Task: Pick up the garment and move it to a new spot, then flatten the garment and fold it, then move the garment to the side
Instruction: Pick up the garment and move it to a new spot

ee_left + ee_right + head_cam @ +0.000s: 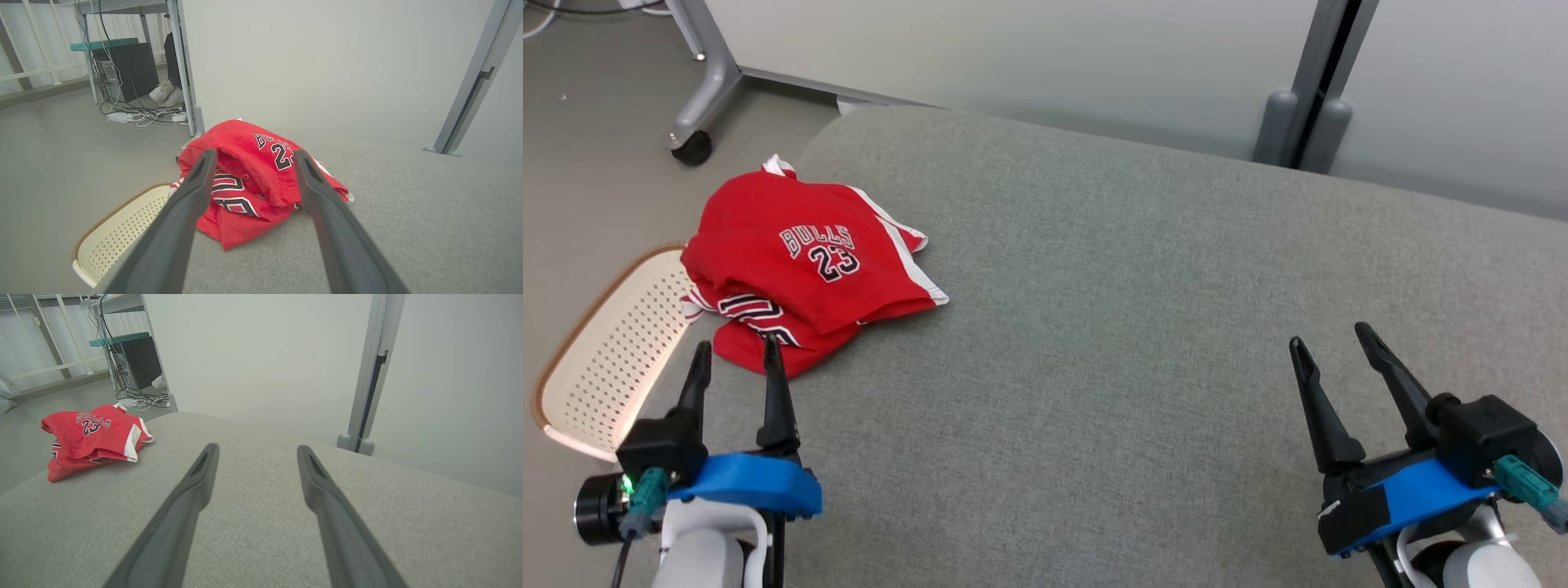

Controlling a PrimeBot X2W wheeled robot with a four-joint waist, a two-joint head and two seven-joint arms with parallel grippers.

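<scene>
The garment, a red jersey lettered BULLS 23 with white trim, lies folded in a bundle at the left end of the grey cushion. In the left wrist view the garment sits just past the fingertips; in the right wrist view the garment lies far to the left. My left gripper hangs open just short of the bundle's near edge, nothing between its fingers. My right gripper stands open over bare cushion at the lower right, well away from the garment.
A cream perforated basket sits on the floor against the cushion's left end. A grey table leg with a caster stands behind it. A pale partition wall runs along the back. A person's shoes rest under a desk.
</scene>
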